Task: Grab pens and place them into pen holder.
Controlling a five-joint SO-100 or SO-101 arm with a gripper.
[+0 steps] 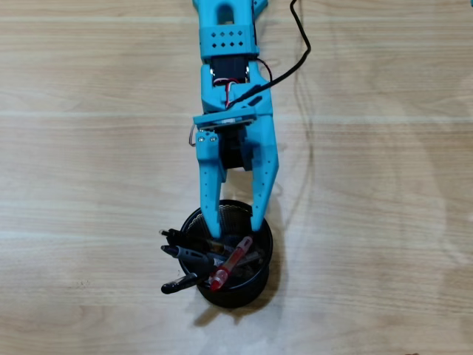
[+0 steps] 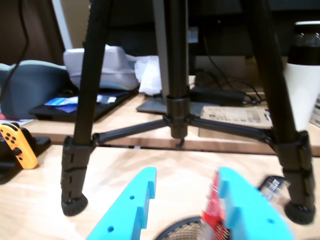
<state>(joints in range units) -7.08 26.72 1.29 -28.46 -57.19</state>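
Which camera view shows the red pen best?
The overhead view: the red pen lies slanted across the black pen holder, its whole length visible just below the end effector. The wrist view shows only a blurred red sliver beside one blue finger, with a bit of the holder's rim at the bottom edge.

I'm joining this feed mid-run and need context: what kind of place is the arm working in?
Most likely a home desk or hobby workspace, not a lab. The wrist view shows a camera tripod standing on the wooden table, an orange game controller at left, and clutter of papers and cables behind it.
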